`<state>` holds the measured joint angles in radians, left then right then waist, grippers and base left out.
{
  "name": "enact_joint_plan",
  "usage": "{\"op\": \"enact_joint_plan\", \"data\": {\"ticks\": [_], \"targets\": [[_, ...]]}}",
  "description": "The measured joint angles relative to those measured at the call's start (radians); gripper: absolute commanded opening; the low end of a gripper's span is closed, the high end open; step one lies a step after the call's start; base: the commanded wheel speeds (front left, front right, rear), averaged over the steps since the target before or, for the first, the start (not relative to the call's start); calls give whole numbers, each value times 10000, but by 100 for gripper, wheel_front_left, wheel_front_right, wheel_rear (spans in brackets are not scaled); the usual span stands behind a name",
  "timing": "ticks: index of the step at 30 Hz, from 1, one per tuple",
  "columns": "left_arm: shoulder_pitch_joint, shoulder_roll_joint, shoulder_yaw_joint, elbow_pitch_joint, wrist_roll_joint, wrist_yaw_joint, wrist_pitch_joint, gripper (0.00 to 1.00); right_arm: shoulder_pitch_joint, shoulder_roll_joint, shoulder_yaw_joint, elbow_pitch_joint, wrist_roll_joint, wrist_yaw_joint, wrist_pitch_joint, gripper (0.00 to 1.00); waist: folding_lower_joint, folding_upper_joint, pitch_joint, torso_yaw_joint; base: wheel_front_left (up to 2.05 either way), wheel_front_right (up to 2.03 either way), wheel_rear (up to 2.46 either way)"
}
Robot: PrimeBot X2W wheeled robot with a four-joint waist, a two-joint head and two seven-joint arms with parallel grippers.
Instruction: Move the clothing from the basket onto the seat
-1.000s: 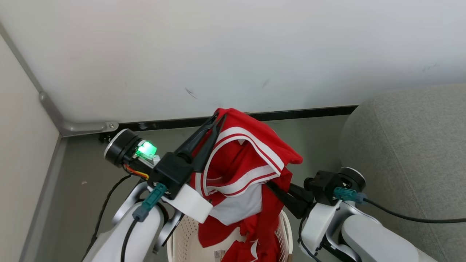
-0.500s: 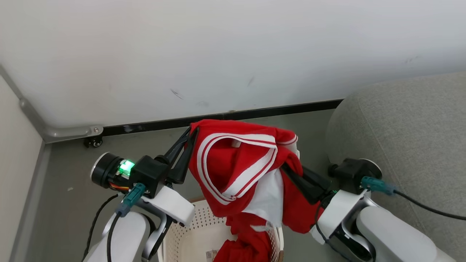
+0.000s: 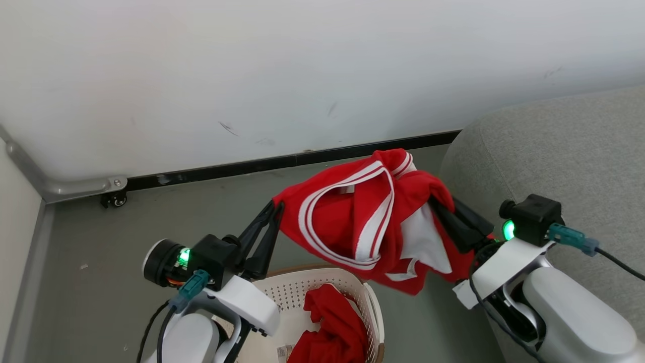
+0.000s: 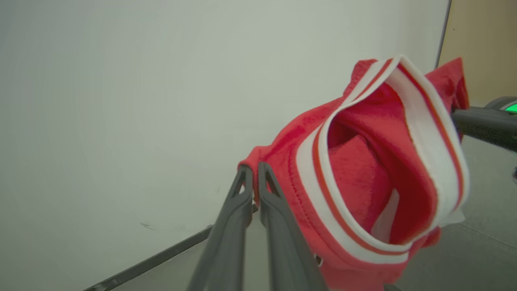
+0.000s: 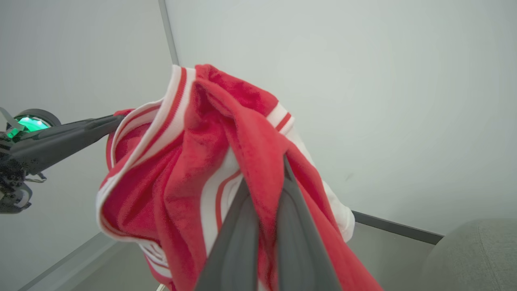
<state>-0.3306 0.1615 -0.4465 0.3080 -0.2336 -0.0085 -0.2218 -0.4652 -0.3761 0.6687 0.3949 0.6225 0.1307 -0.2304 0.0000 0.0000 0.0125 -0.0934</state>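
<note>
Before the white wall [image 3: 302,75], left gripper [image 3: 277,204] and right gripper [image 3: 441,209] are clamping a red white-striped fabric garment [image 3: 352,222] between them; the grey upholstered seat [image 3: 554,151] is lying beside the right gripper.

On my head feed, a plain white wall [image 3: 302,65] takes up the upper half, evenly lit, with a few dark scuff marks [image 3: 228,129] low down. A black baseboard [image 3: 282,162] runs along its foot, slanting upward toward the right. Below it I see smooth grey floor [image 3: 101,222]. At the left edge a grey metal rail [image 3: 60,187] bends around the corner, a small black caster [image 3: 114,200] sits just under its end, and a pale side panel [image 3: 15,282] takes the lower left. A grey fabric sofa cushion [image 3: 554,146] occupies the right side, near the wall. In the left wrist feed, a tan panel [image 4: 484,48] shows at the upper right.
</note>
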Motion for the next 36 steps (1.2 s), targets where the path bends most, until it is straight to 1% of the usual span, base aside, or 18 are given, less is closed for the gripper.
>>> {"op": "enact_joint_plan", "data": {"ticks": [1, 2, 3, 4, 13, 21, 30, 36], "targets": [[27, -42, -25, 31, -42, -31, -2, 60, 5, -12, -104, -8, 2, 0, 0, 0, 0, 0, 7, -7, 0, 0, 0], [33, -86, -46, 48, -96, -84, -4, 74, 10, -25, -194, -15, 8, 0, 0, 0, 0, 0, 12, -12, 0, 0, 0], [33, -125, -79, 50, -113, -109, -50, 98, 17, -38, -282, -17, 13, 0, -13, 0, 0, 0, 14, -14, 0, 0, 0], [34, -153, -100, 52, -121, -167, -77, 100, 32, -58, -374, -21, 13, 0, -15, 0, 0, 0, 16, -16, 0, 0, 0], [222, -380, -303, 38, -625, -648, -165, 100, 151, -330, -1060, 29, 8, 0, -77, 0, 0, 0, 15, -44, 0, 0, 0], [326, -399, -667, -111, -825, -986, -207, 100, 566, -685, -1762, 330, -123, 0, -84, 0, 0, 0, 3, -158, 0, 0, 0], [502, -380, -1162, -324, -901, -1072, -249, 100, 969, -913, -2525, 433, -247, 0, -86, 0, 0, 0, -30, -369, 0, 0, 0], [635, -380, -1407, -384, -991, -1108, -251, 100, 1215, -911, -2905, 464, -351, 0, -88, 0, 0, 0, -55, -585, 0, 0, 0]]}}
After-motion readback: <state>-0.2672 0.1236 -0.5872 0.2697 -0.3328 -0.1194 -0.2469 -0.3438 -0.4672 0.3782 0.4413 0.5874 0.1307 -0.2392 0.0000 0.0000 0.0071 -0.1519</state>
